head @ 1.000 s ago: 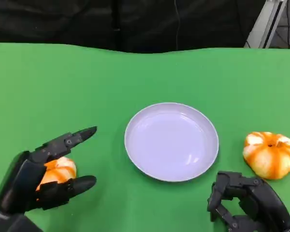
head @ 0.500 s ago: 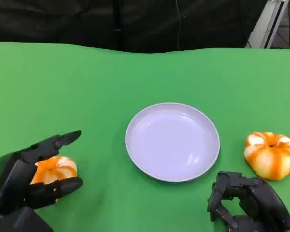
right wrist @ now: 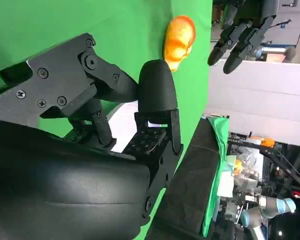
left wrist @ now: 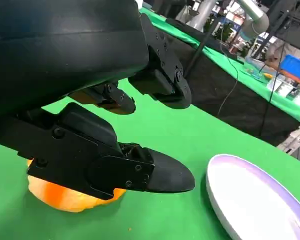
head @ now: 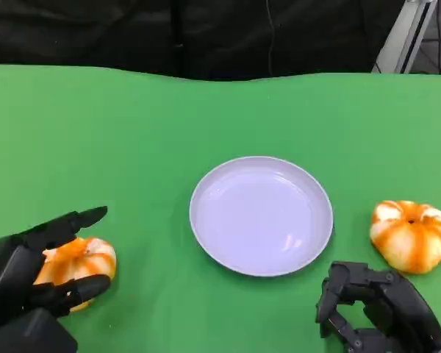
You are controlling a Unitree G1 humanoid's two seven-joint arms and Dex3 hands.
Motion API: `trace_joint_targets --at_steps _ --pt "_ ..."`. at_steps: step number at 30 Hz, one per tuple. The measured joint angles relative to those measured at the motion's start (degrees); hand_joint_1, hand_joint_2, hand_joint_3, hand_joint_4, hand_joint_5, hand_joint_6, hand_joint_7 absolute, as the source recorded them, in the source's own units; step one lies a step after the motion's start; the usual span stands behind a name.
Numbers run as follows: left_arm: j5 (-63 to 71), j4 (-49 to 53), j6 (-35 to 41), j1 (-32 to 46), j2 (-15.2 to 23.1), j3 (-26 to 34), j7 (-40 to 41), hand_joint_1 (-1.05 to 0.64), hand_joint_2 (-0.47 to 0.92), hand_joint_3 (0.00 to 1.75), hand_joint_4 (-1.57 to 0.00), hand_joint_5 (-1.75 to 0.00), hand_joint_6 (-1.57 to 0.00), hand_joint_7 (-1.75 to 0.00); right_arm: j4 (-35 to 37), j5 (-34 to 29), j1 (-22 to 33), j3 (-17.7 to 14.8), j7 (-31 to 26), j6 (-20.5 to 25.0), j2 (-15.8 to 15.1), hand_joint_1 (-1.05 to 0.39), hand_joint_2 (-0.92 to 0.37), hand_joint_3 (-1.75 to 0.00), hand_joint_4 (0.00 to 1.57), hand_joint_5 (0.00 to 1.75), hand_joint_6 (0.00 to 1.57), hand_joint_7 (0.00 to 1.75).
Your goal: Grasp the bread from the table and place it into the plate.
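Right now the left hand [head: 29, 283] straddles the bread [head: 77, 261] at the table's [head: 169, 118] near-left, fingers spread above and below it, not yet clenched. The plate [head: 261, 215] lies to its right, well apart. The right hand [head: 375, 312] sits curled, holding nothing.

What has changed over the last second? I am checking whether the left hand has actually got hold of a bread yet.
The left hand has drawn back toward the robot, its fingers now bracketing the left bread, which sits on the table much as before; a firm grip cannot be confirmed. The plate, right bread and curled right hand stayed put.
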Motion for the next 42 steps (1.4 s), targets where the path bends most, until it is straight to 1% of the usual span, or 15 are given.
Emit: trace_joint_targets --at_steps 5,12,17,19,23,33,34,36,42 --pt "4.19 1.05 5.41 -0.26 2.42 -1.75 0.19 -0.90 0.92 0.37 -0.62 -0.02 -0.60 -0.01 0.01 0.12 0.02 -0.09 0.28 -0.12 -0.04 -0.11 -0.62 -0.96 0.82 1.59 0.81 1.33" --pt "5.71 1.05 9.21 -0.25 3.11 -4.01 0.21 -0.90 0.92 0.39 -0.63 -0.02 -0.60 -0.01 -0.02 0.20 0.03 -0.11 0.24 -0.12 -0.03 -0.11 -0.63 -0.96 0.81 1.60 0.81 1.33" --pt "5.71 0.45 10.27 -0.25 3.46 -4.60 0.20 -0.90 0.92 0.40 -0.63 -0.01 -0.60 -0.01 -0.10 0.23 0.05 -0.12 0.26 -0.12 -0.03 -0.10 -0.62 -0.96 0.80 1.60 0.81 1.34" --pt "5.90 0.40 10.81 -0.34 3.68 -5.00 0.15 -0.91 0.92 0.43 -0.67 -0.03 -0.65 -0.03 -0.11 0.33 0.06 -0.13 0.32 -0.11 -0.03 -0.10 -0.62 -0.96 0.81 1.60 0.81 1.33" --pt "7.91 1.80 13.92 -1.25 5.45 -6.90 -0.39 -0.91 0.92 0.45 -0.69 -0.03 -0.68 -0.03 -0.12 1.04 0.06 -0.19 0.81 -0.11 -0.03 -0.10 -0.63 -0.95 0.82 1.58 0.81 1.33" --pt "7.79 2.24 14.86 -2.24 6.59 -8.50 -0.38 -0.91 0.92 0.47 -0.70 -0.02 -0.69 -0.02 -0.12 1.20 0.06 -0.28 1.36 -0.11 -0.03 -0.10 -0.63 -0.94 0.83 1.57 0.81 1.33" --pt "7.78 2.24 14.86 -2.24 6.67 -8.53 -0.38 -0.93 0.92 0.52 -0.71 -0.02 -0.70 -0.02 -0.12 1.21 0.06 -0.30 1.37 -0.11 -0.03 -0.11 -0.63 -0.94 0.82 1.58 0.81 1.33" --pt "7.97 4.09 15.16 -3.33 6.72 -9.25 -0.02 -0.95 0.92 0.55 -0.71 -0.01 -0.71 -0.02 -0.16 1.08 0.13 -0.34 1.18 -0.12 -0.02 -0.12 -0.63 -0.94 0.81 1.59 0.81 1.33" --pt "8.71 11.66 15.46 -7.79 6.66 -11.52 3.58 -0.95 0.92 0.54 -0.67 0.00 -0.72 -0.01 -1.26 0.72 0.69 -0.27 0.20 -0.06 -0.04 -0.12 -0.62 -0.94 0.82 1.58 0.81 1.34"
